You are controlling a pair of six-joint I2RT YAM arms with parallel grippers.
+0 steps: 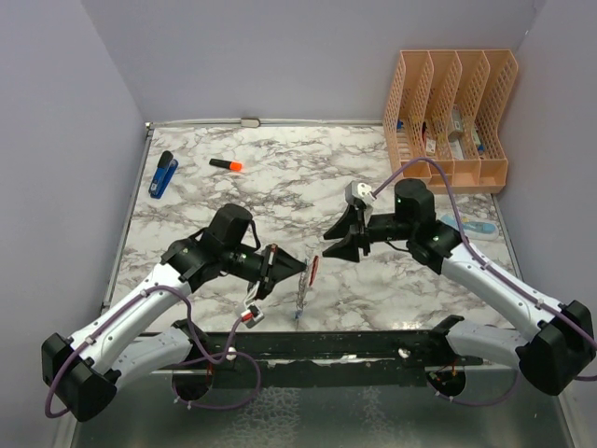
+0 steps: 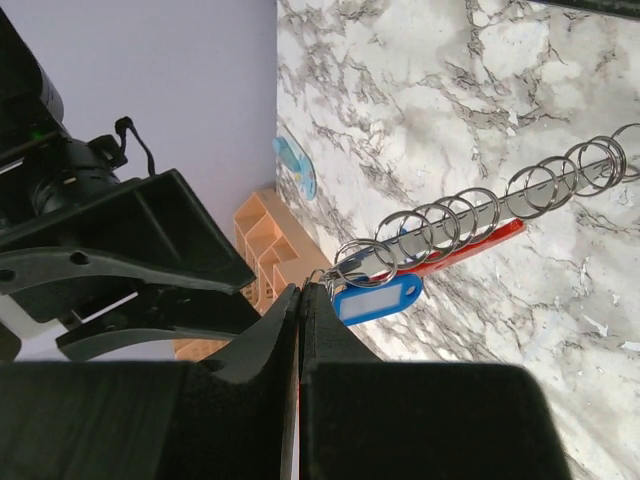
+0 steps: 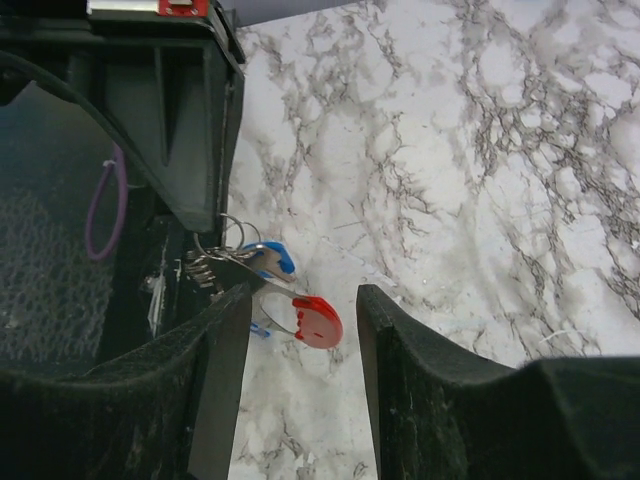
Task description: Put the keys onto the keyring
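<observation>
My left gripper point(image 1: 289, 271) holds the keyring point(image 1: 303, 287) high above the table's front middle. In the left wrist view its jaws point(image 2: 302, 290) are pressed shut on the near end of the grey band point(image 2: 470, 222), which carries several wire rings, with the red part point(image 2: 470, 250) behind it. A blue key head point(image 2: 378, 298) hangs from the ring nearest the jaws. My right gripper point(image 1: 334, 240) stands open just right of the keyring. In its own view the keyring's red end point(image 3: 318, 320) sits between the open fingers point(image 3: 300, 305), touching neither; another blue key head point(image 3: 278, 260) hangs beside it.
An orange file rack point(image 1: 450, 117) holding small items stands at the back right. A dark-blue stapler point(image 1: 162, 175) and a black marker with an orange cap point(image 1: 226, 165) lie at the back left. A pale-blue flat item point(image 1: 471, 227) lies by the right arm.
</observation>
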